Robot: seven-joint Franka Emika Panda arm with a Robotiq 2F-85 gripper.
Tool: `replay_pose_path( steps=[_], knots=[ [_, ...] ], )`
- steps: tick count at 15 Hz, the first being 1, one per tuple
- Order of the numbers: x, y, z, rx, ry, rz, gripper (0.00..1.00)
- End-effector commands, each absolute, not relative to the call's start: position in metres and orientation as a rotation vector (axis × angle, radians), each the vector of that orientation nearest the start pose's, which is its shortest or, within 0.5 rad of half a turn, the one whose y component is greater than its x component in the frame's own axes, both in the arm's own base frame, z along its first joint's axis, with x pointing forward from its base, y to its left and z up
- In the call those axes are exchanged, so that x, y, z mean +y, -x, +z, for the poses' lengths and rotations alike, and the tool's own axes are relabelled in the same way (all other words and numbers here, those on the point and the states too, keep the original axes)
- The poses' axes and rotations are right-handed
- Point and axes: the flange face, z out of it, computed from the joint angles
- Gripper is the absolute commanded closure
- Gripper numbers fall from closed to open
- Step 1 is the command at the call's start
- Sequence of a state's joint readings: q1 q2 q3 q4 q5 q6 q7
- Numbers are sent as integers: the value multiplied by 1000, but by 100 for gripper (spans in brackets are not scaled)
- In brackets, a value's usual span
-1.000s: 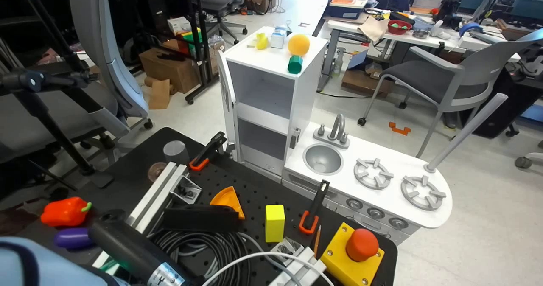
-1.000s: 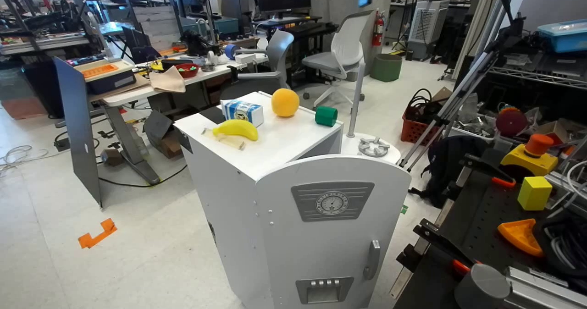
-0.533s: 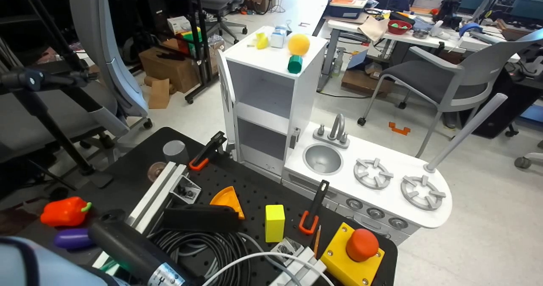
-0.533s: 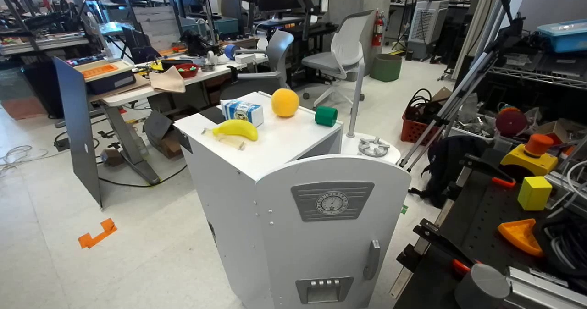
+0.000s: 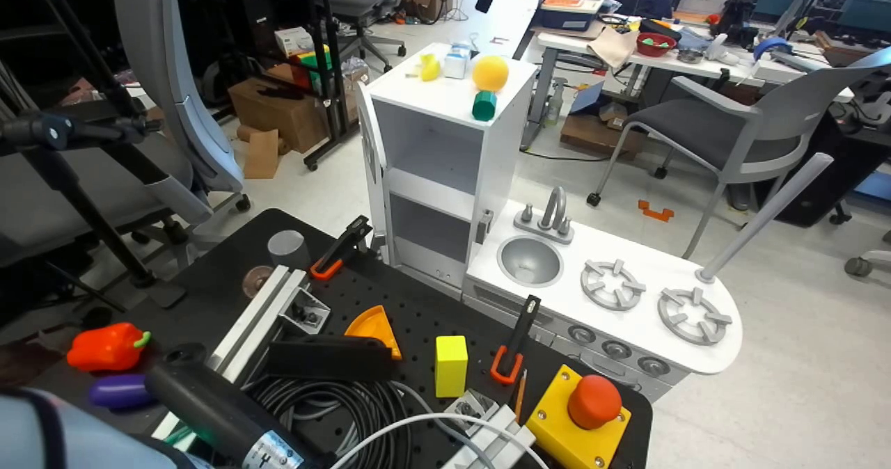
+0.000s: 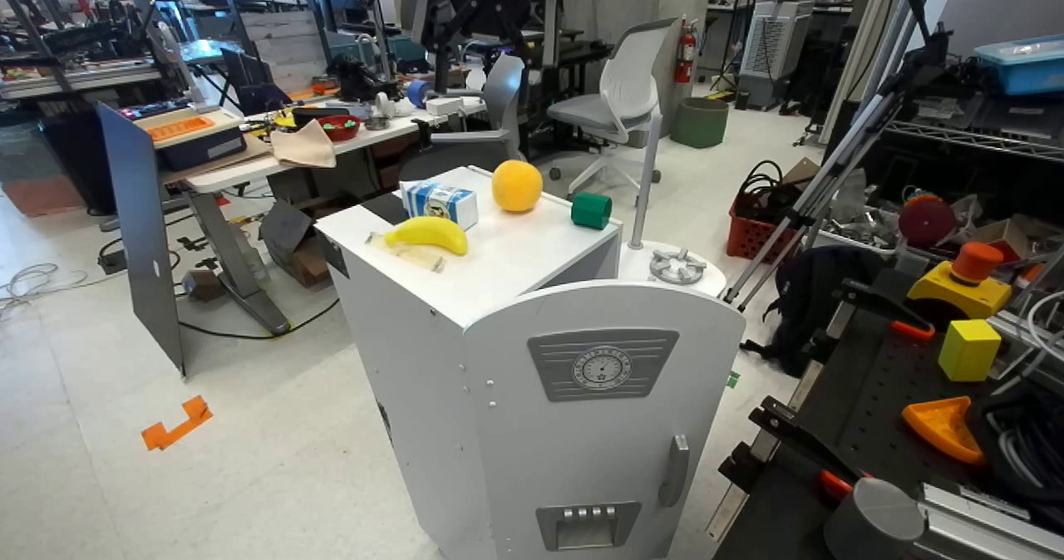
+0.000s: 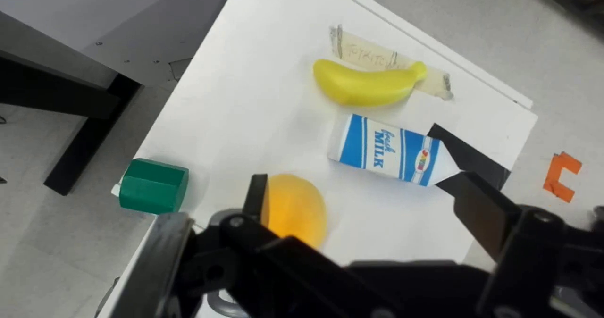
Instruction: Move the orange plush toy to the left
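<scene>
The fingers (image 7: 490,209) stand wide apart, higher than the surface (image 7: 264,96), where the toy (image 7: 302,209) rests below and clear of them, one partly covering it in the wrist view.

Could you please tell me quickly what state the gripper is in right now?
Robotiq gripper: open, holding nothing; the orange plush toy rests apart from it, on top of the toy refrigerator.
</scene>
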State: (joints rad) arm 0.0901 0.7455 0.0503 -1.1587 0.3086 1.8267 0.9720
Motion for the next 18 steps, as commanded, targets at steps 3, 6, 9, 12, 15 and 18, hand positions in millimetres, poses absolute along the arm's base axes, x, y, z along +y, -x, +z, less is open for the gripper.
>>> replay_pose_path(
  steps=[3,6,9,12,15,18],
  knots=[
    [102,-756,331,1527,2513,420,0],
    [94,-758,311,1633,2510,465,0],
    [90,-759,289,1718,2512,502,0],
    [87,-760,271,1790,2519,515,0],
    [86,-761,262,1828,2520,529,0],
    [86,-763,257,1846,2524,532,0]
  ],
)
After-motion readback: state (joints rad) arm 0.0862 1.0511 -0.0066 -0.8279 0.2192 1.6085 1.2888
